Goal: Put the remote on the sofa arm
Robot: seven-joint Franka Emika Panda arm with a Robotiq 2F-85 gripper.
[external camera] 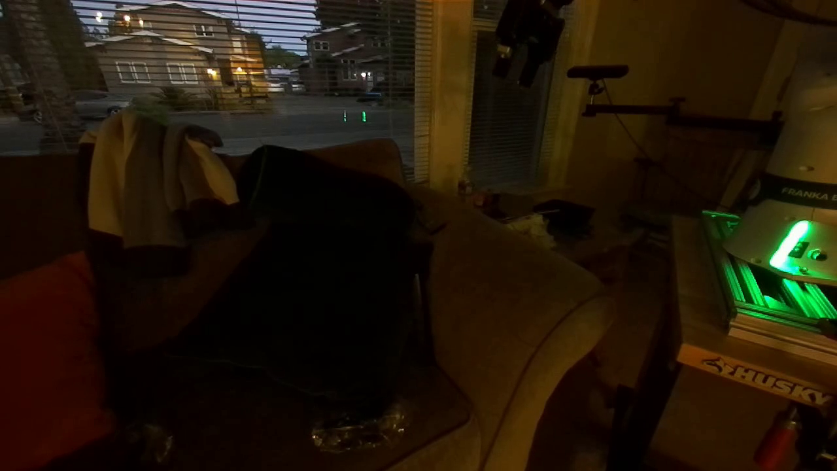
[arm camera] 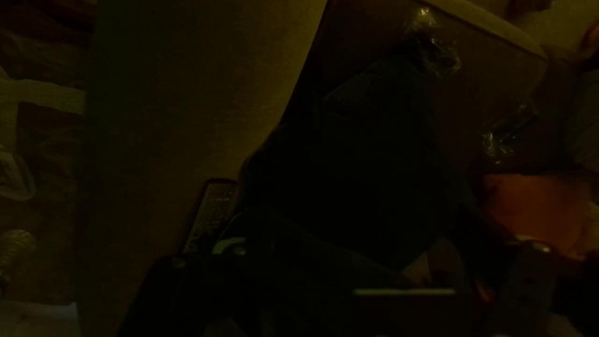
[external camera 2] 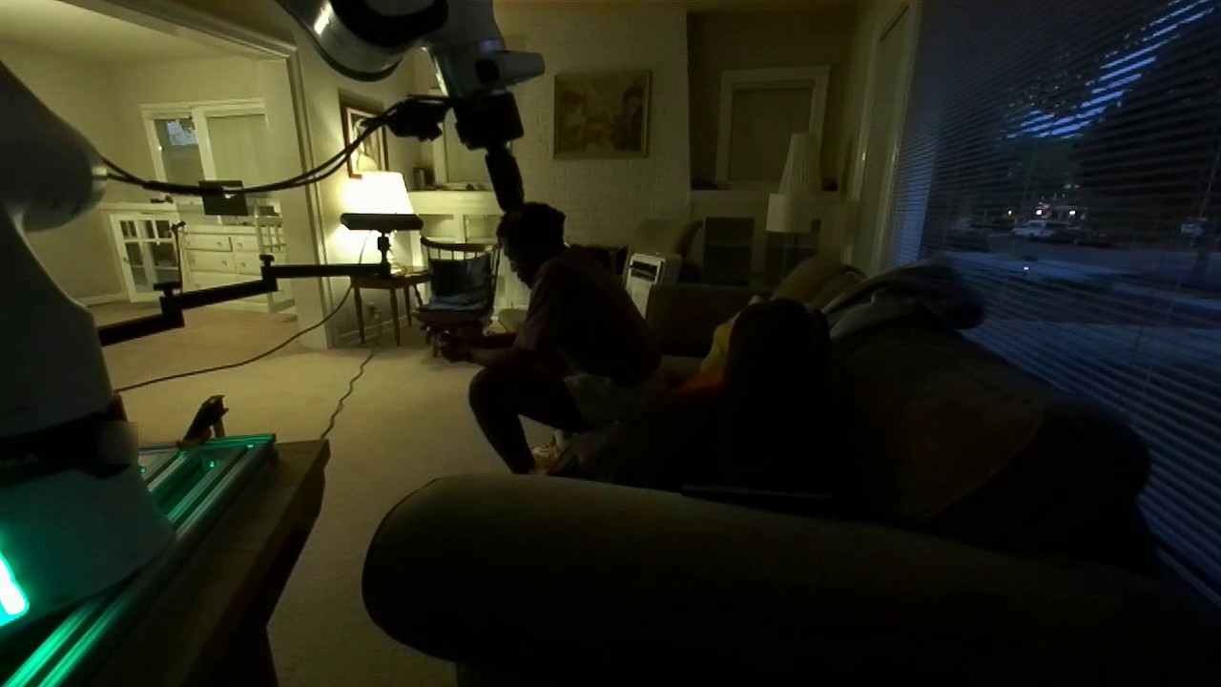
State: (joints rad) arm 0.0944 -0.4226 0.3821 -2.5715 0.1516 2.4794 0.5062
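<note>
At 8 o'clock in wrist view, remote (arm camera: 211,213) is shown on sofa arm (arm camera: 164,117), by dark pillow (arm camera: 351,178); clear only there. Gripper (external camera: 514,74) is seen spread, 1 o'clock in an exterior view.

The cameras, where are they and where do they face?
An exterior view: before the brown fabric sofa, facing slatted blinds; white robot base, black gripper show.
An exterior view: beside the rounded sofa arm, facing across it; base, gripper show.
Wrist view: above, facing down at the dark rectangular remote; gripper fingers show.
Both exterior views share sofa arm, base, gripper.
</note>
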